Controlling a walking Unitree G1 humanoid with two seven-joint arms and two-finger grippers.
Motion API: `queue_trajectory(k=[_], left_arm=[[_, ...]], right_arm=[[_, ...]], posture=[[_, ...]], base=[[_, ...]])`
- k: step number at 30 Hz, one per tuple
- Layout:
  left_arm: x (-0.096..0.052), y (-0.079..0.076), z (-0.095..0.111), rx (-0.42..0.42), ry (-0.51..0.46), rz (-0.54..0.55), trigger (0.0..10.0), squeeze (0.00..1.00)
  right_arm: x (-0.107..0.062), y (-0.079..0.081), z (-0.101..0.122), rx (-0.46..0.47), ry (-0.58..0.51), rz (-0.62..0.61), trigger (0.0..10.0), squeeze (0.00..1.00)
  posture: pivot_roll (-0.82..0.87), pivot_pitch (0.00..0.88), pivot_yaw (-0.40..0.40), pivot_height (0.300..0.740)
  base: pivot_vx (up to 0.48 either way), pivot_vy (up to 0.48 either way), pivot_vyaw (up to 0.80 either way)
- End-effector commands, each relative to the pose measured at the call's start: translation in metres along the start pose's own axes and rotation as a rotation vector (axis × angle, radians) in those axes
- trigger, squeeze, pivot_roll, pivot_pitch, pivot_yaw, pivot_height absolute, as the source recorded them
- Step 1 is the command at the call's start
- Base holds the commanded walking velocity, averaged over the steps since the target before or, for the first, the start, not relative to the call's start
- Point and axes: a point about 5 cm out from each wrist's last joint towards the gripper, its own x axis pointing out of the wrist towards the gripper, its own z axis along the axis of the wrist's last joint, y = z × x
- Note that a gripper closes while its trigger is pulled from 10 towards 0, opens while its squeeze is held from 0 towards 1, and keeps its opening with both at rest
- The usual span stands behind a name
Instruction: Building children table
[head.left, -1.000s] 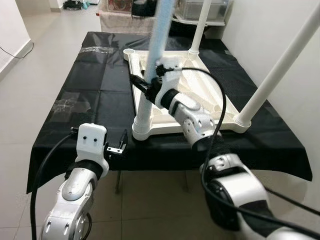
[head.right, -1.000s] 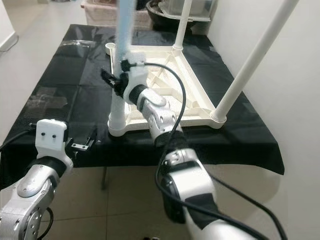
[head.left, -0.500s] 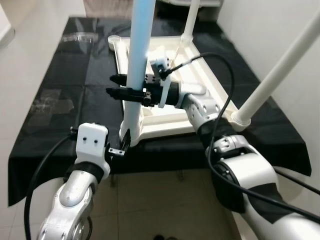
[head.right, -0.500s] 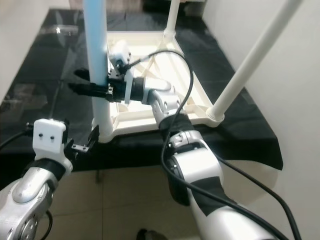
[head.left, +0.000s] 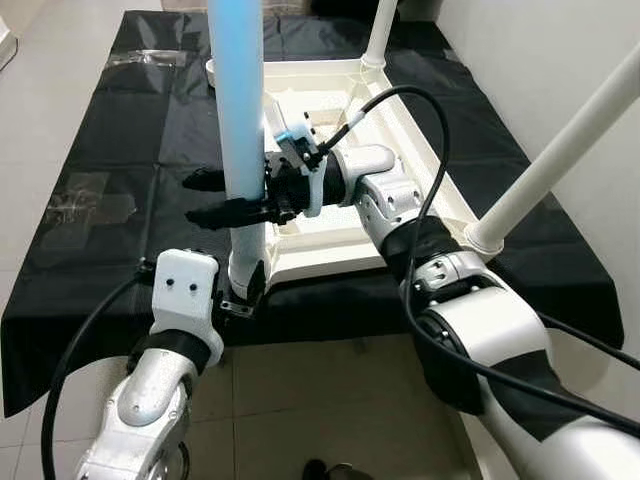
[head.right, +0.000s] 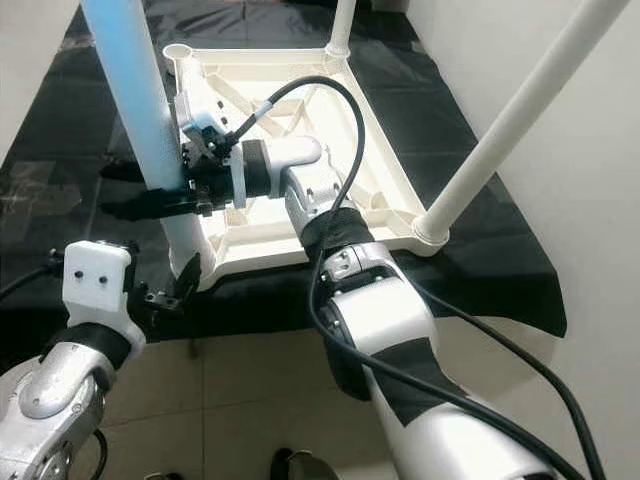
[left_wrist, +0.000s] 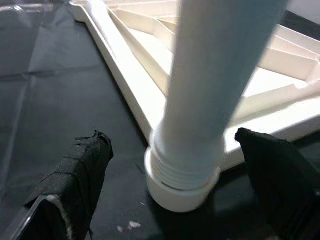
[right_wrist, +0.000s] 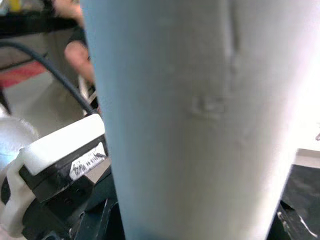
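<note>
from the left: left pincer (head.left: 243, 290) low at the near edge of the table (head.left: 110, 130), fingers (left_wrist: 75, 170) spread wide to either side of the corner socket (left_wrist: 182, 192), touching nothing. best held there as a guard, or closed gently on the socket collar to steady it, never pushed against the frame.

next, the blue leg (head.left: 237, 120), standing upright in that near-left socket of the upside-down white tabletop (head.left: 330, 215). thread ridges show just above the socket in the left wrist view, so by the look of it not seated all the way. step in hand, as judged: screwing this leg home.

right pincer (head.left: 205, 197) reaching in from the right, its two long fingers on either side of the leg a little above the socket; in the right wrist view the leg sits close between them. looks clamped on it, though contact on the far side stays hidden. for a good turn: grip square across the leg, keep it straight up while twisting, turn in short strokes and regrip instead of over-rotating the wrist, mind the black cable (head.left: 400, 100) looping over the arm. a tilted push risks cross-threading or sliding the tabletop on the black cloth.

further right: a white leg (head.left: 545, 165) already standing in the near-right corner, another white leg (head.left: 378, 35) at the far right corner. far-left socket (head.right: 176, 50) empty, so one leg left after this.
</note>
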Motion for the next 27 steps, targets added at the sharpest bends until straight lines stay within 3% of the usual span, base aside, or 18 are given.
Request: queue_trajectory(k=[1, 7, 10, 19, 27], left_arm=[[-0.005, -0.004, -0.001, -0.004, 0.014, -0.013, 10.0, 0.00], [-0.011, -0.007, -0.001, 0.000, 0.027, -0.022, 10.0, 0.00], [-0.013, -0.010, 0.000, -0.007, 0.034, -0.018, 10.0, 0.00], [-0.012, -0.010, 0.000, -0.008, 0.032, -0.009, 10.0, 0.00], [-0.010, -0.008, 0.000, 0.002, 0.032, -0.003, 10.0, 0.00]], right_arm=[[0.011, 0.030, -0.071, 0.295, 0.130, 0.122, 10.0, 0.00], [0.019, 0.028, -0.066, 0.285, 0.117, 0.135, 10.0, 0.00], [0.021, 0.018, -0.053, 0.329, -0.019, 0.041, 10.0, 0.00], [0.011, 0.007, -0.050, 0.396, -0.142, -0.146, 10.0, 0.00], [0.005, 0.013, -0.053, 0.399, -0.161, -0.075, 10.0, 0.00]], posture=[[0.17, 0.345, -0.166, 0.740], [0.18, 0.346, -0.167, 0.740], [0.18, 0.343, -0.172, 0.740], [0.16, 0.322, -0.170, 0.740], [0.16, 0.302, -0.164, 0.740]], base=[[0.000, 0.000, 0.00], [0.000, 0.000, 0.00], [0.000, 0.000, 0.00], [0.000, 0.000, 0.00], [0.000, 0.000, 0.00]])
